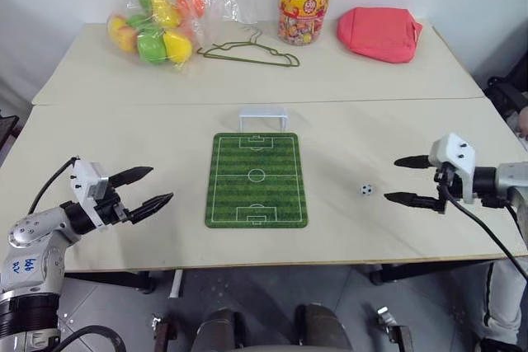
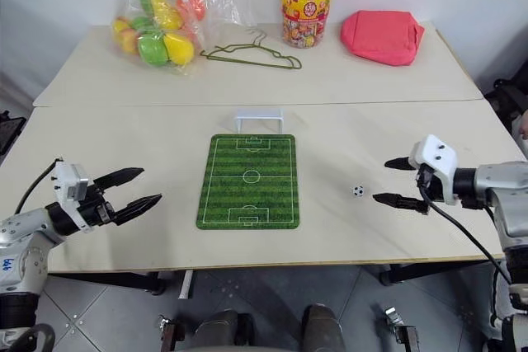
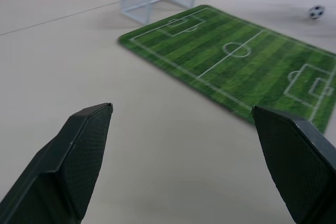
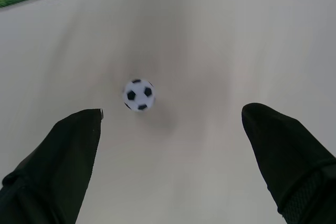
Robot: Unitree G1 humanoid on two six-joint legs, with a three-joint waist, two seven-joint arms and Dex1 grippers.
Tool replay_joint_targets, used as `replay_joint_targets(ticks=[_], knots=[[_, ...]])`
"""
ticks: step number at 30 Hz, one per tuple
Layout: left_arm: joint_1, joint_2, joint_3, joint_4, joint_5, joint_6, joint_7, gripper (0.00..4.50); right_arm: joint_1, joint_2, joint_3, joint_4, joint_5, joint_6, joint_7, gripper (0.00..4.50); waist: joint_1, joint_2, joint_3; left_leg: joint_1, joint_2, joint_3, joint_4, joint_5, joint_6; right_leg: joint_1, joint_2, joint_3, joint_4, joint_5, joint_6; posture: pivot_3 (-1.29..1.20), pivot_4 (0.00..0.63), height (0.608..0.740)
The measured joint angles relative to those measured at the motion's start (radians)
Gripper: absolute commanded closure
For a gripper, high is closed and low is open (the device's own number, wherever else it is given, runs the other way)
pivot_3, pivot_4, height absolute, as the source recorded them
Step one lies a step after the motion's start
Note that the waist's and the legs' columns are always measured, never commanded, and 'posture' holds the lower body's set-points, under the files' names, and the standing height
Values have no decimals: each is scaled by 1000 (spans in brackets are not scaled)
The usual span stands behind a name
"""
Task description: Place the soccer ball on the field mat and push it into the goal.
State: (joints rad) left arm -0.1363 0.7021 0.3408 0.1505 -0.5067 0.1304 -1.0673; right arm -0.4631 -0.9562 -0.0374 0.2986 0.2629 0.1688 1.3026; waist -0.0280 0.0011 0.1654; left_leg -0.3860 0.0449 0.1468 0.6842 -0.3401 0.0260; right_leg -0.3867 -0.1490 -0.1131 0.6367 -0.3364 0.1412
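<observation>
1. Here, the soccer ball [image 1: 366, 190] lies on the bare bench [image 1: 371, 80], off the field mat [image 1: 256, 180] to its right side and clear of it; nothing touches it.
2. The right end effector [image 1: 399, 180] hangs just beside the ball on the ball's right, fingers spread wide and empty, pointing toward it; in the right wrist view the ball [image 4: 139, 95] sits ahead of the gap between the two fingertips [image 4: 79, 129].
3. The left end effector [image 1: 153, 185] is likewise released and empty, near the mat's left edge but apart from it.
4. The goal [image 1: 263, 116] stands at the mat's far end; it seems to touch the mat's edge, though that is hard to judge.
5. Further back lie a bag of toy fruit [image 1: 157, 22], a green hanger [image 1: 247, 51], a candy jar [image 1: 305, 2] and a red pouch [image 1: 379, 35].
</observation>
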Motion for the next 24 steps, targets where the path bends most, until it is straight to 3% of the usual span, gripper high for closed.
replay_joint_targets(ticks=[11,15,23,24], knots=[[80,-25,-5,-67,-1,9,6,0,-102,124,111,214,-76,-107,55,43,1,0,0,-1,0,0,0,0,0,-1,0,0,1,0,0,0,150,740],[85,-25,-5,-67,-1,9,12,0,-119,147,112,266,-85,-148,59,901,-1,0,0,0,0,0,0,0,0,-1,0,0,1,0,0,0,150,740],[87,-25,-4,-63,-1,-6,11,0,-120,167,97,288,-83,-170,37,3601,-1,0,0,0,0,0,0,0,0,-1,0,0,1,0,0,0,150,740],[87,-25,-4,-62,-1,-15,4,0,-120,167,97,280,-83,-167,36,3657,-1,0,0,0,0,0,0,0,0,-1,0,0,1,0,0,0,150,740]])
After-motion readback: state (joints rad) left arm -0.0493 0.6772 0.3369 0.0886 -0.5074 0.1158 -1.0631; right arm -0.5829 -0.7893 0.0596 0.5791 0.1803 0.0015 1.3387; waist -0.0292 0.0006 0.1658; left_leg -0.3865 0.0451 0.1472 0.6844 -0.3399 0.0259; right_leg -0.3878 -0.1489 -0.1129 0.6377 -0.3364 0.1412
